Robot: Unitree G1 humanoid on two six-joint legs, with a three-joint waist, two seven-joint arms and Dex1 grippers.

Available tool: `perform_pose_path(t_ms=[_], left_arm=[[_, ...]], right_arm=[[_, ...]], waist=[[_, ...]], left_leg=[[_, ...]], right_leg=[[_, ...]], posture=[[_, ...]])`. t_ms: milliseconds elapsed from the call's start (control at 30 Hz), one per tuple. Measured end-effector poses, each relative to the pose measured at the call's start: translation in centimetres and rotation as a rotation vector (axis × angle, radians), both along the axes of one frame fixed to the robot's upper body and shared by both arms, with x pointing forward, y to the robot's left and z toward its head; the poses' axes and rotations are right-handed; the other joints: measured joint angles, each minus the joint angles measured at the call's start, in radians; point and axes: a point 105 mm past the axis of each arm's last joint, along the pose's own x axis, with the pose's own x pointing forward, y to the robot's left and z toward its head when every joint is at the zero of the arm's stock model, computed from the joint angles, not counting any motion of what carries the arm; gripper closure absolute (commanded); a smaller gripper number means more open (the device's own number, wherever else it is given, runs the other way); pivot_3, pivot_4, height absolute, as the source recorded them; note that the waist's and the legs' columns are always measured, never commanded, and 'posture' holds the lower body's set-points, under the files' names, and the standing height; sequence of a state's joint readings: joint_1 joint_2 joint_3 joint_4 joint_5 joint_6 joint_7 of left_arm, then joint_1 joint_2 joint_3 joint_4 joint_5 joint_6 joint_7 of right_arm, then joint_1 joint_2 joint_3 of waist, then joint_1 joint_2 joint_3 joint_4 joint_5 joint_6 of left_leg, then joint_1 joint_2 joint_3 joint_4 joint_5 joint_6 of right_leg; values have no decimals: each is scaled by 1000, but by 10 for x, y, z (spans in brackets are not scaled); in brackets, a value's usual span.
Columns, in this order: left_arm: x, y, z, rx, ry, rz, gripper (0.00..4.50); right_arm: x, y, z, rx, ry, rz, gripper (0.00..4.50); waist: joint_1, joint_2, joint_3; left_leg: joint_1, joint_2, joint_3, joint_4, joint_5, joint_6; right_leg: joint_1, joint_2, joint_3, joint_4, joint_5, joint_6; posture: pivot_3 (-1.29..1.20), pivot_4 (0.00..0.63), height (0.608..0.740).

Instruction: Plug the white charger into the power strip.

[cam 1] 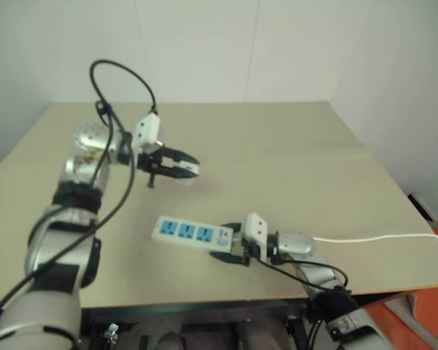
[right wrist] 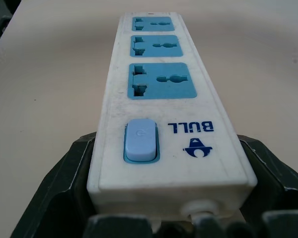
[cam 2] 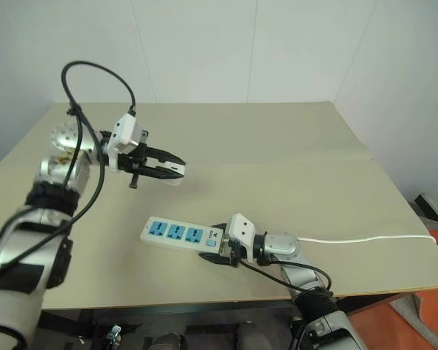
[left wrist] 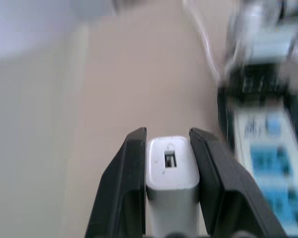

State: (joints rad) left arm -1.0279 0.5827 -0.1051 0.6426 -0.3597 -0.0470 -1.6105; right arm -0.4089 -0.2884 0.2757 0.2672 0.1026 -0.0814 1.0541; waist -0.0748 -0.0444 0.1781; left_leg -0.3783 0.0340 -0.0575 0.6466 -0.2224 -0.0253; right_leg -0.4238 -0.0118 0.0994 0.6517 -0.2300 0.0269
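The white charger (left wrist: 171, 168) is pinched between the two black fingers (left wrist: 126, 193) of my left gripper (cam 1: 182, 167), which is shut on it. The gripper hangs above the table, pointing right, up and to the left of the power strip (cam 1: 184, 232). The strip lies flat near the table's front edge, its three blue sockets facing up and free. My right gripper (cam 1: 230, 250) is shut on the strip's switch end, one black finger (right wrist: 64, 183) on each side of the blue switch (right wrist: 140, 140).
The strip's thin white cord (cam 1: 372, 237) runs right along the beige table (cam 1: 299, 160) to its right edge. White walls stand behind the table. The floor beyond the right front corner is orange.
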Motion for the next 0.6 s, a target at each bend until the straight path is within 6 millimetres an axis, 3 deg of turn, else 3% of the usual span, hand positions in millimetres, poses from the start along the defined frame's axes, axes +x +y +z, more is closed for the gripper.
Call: perform_pose_path(t_ms=[300, 433, 600], left_arm=[[-46, -17, -16, -163, 192, -120, 3484], [-52, -20, -30, -176, 257, -100, 3484], [-57, -21, -27, -192, 252, -98, 3484]], right_arm=[[0, 7, -3, 4, 44, 64, 1078], [-2, 7, -3, 16, 59, 79, 1078], [-5, 9, -5, 10, 51, 108, 1078]], waist=[[-4, 0, 0], [-7, 0, 0], [-12, 0, -1]], left_leg=[[6, 0, 0, 0, 0, 0], [7, 0, 0, 0, 0, 0], [7, 0, 0, -1, 0, 0]], right_leg=[[4, 0, 0, 4, -1, 0], [4, 1, 0, 4, -1, -1], [4, 1, 1, 3, -1, -1]], posture=[[0, 150, 740], [0, 150, 740], [0, 150, 740]])
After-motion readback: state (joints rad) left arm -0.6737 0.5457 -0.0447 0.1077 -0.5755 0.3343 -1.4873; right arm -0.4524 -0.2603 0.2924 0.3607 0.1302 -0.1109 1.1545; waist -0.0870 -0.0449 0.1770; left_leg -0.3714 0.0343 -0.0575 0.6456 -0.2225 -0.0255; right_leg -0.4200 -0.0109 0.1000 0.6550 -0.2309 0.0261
